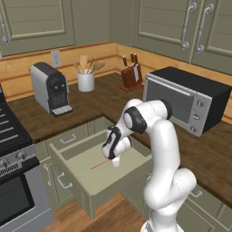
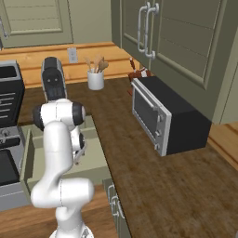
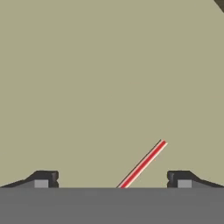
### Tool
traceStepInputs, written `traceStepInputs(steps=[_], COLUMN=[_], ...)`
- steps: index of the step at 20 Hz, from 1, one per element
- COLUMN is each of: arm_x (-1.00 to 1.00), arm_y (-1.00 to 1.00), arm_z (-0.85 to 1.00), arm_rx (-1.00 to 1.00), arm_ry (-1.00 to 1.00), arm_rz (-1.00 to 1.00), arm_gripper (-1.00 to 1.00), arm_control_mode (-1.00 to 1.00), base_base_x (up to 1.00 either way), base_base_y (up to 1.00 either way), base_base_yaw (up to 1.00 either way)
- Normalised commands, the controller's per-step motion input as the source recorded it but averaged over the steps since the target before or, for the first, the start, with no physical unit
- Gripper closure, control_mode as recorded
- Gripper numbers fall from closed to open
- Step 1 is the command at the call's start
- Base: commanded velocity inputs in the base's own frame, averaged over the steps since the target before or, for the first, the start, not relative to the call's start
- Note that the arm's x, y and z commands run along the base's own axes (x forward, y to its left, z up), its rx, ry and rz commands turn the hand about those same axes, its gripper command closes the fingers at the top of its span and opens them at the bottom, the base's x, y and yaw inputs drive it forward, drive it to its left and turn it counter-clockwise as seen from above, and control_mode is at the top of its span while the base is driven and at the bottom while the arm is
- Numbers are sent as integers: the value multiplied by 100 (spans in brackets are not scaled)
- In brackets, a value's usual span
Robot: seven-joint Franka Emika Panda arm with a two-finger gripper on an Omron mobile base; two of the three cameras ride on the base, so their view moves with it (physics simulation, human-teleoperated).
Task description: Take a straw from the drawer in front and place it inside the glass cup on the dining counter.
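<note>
Gripper (image 3: 113, 179) wide open over the straw (image 3: 142, 164) (hand view), low inside the pulled-out drawer (image 1: 108, 183).

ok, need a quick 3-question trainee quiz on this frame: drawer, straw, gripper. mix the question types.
1. True or false: the drawer is shut.
2. The gripper is: A) shut on the straw, B) open with the straw between its fingertips in the hand view, C) open over the toaster oven.
3. Name the white container beside the coffee machine and what it holds.

Key:
1. False. It is pulled out, and the red straw lies on its floor.
2. B. The fingertips stand wide apart and the straw runs at a slant between them, not yet gripped.
3. The crock, holding wooden utensils.
</note>
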Motion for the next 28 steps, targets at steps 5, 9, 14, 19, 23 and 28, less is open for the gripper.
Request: traceStepInputs(steps=[5,9,14,19,23,28], arm_x=[-3,0,-5,-20,-39,-50], arm_y=[47,34,30,13,11,20], arm_z=[-2,-29,-58,-67,-51,-26], arm_rx=[0,0,0,0,0,0], arm_ry=[-9,-1,0,0,0,-6], arm_rz=[-22,-22,-23,-23,-22,-21], arm_gripper=[-100,-100,100,100,100,100], arm_control_mode=[-100,-100,-100,-100,-100,-100], base_base_x=[0,0,0,0,0,0], base_base_y=[0,0,0,0,0,0], base_base_yaw=[0,0,0,0,0,0])
